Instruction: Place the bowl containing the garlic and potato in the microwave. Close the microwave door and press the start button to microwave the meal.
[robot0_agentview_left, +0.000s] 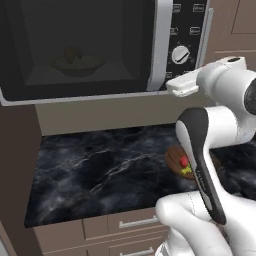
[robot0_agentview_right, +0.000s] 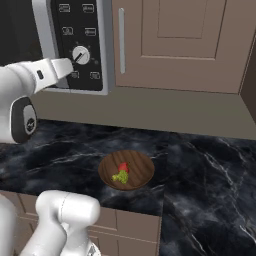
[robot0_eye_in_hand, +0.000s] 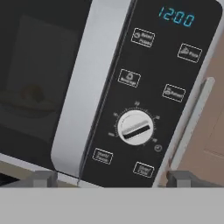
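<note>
hand view: wide-open, empty claw (robot0_eye_in_hand: 111, 178) faces the big grey microwave's (robot0_eye_in_hand: 144, 87) black panel; its dark-windowed door (robot0_eye_in_hand: 39, 78) is shut.

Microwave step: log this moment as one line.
bowl: inside microwave | microwave door: closed | gripper: open, facing control panel | start button: not yet pressed

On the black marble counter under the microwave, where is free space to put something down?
The counter is bare from its left end to the wooden bowl, and again right of that bowl toward the wall corner. It is crowded around the bowl, where the arm rises in front.
</note>
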